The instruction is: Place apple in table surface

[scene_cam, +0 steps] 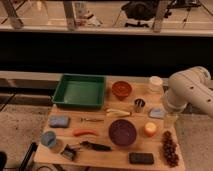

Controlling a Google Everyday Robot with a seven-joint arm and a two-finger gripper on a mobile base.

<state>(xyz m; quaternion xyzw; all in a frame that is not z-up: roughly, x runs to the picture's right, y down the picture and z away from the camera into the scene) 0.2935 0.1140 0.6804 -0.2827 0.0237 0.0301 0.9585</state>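
While beside the apple (150, 129), tool (171, 120) over table surface (107, 152)

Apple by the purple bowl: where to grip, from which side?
Probably take the apple across its widest middle, coming from above: it is round, its top is free, the purple bowl crowds one side and grapes lie near the other. The claw hangs close by, at the white arm's end.

no readable text anywhere, gripper (170, 118) above table surface (107, 156) at right
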